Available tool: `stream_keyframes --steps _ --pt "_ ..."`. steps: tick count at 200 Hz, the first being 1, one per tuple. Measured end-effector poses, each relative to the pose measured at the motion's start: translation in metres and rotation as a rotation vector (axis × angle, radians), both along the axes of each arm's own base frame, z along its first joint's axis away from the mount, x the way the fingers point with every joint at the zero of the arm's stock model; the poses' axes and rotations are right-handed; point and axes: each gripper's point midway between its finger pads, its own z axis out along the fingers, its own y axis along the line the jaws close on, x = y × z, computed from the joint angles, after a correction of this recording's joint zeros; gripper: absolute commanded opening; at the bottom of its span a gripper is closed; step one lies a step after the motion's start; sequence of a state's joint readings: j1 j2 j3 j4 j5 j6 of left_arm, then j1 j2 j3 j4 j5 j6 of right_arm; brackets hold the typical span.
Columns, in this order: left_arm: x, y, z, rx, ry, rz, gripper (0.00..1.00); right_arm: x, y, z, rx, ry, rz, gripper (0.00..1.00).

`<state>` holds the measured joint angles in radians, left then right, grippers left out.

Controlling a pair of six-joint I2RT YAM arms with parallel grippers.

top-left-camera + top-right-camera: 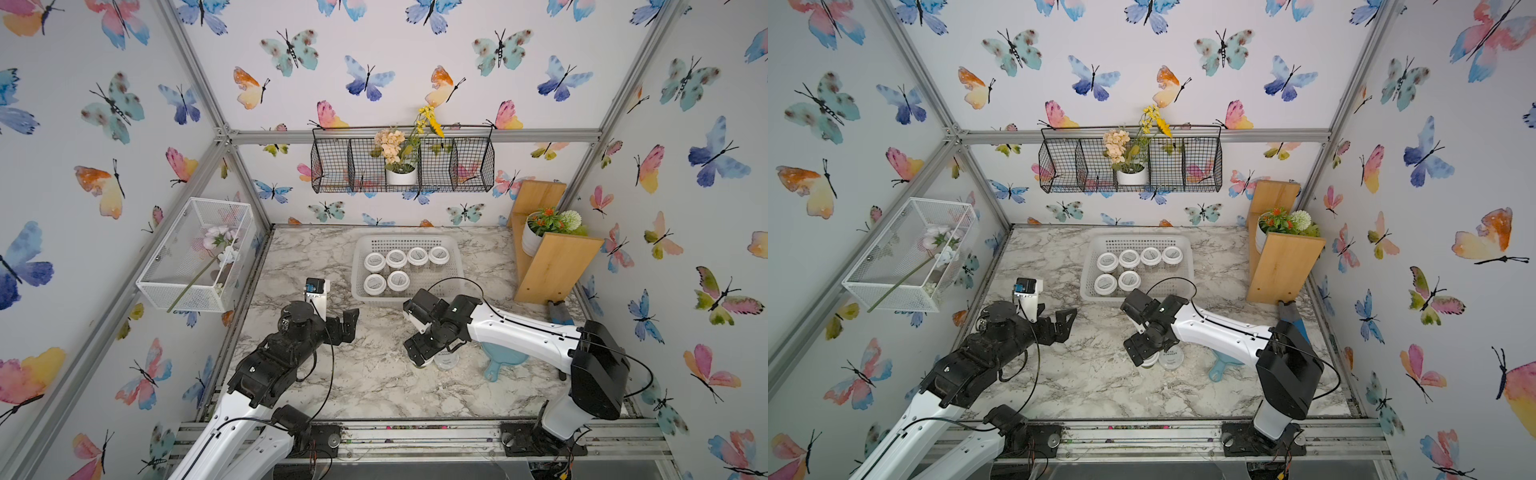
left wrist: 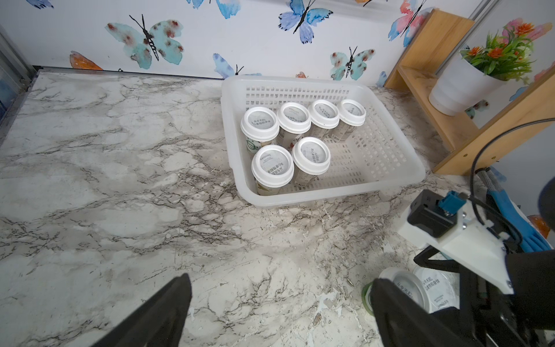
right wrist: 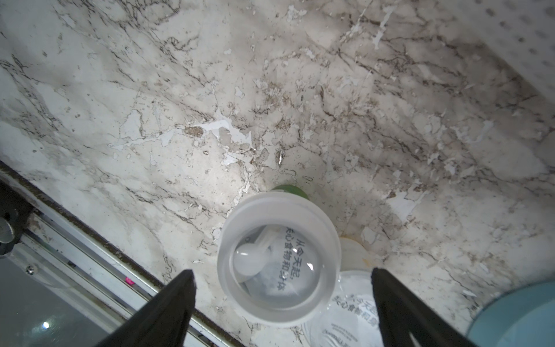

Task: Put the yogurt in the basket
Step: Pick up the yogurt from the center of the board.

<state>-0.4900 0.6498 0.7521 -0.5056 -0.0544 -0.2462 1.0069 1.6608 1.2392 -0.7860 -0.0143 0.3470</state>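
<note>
Several yogurt jars with white-rimmed lids stand in the low white perforated basket, also seen in the left wrist view as basket and jars. Two more yogurt jars stand on the marble near the front. One jar sits between the fingers of my right gripper, which is open with a gap on each side. The other jar touches it, beside one finger. In both top views the right gripper points down over this pair. My left gripper hovers open and holds nothing.
A light blue paddle-shaped item lies just right of the two loose jars. A blue brush lies by the wooden shelf with a plant pot. A black wire basket and a white mesh box hang on the walls.
</note>
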Motion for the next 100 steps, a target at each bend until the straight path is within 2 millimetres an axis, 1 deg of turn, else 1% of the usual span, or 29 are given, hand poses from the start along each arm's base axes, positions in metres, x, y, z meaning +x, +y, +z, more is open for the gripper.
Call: stream_keyframes --steps 32,74,100 --pt "0.0000 0.0000 0.0000 0.000 0.000 0.000 0.99 -0.0013 0.0008 -0.0067 -0.018 0.011 0.004 0.86" --pt "0.0000 0.0000 0.0001 0.000 0.000 0.000 0.99 -0.0016 0.0034 -0.0059 -0.018 0.011 0.009 0.80" --pt "0.0000 -0.0001 0.0001 0.000 0.000 0.000 0.99 -0.0022 0.0027 -0.0077 -0.025 0.016 0.009 0.78"
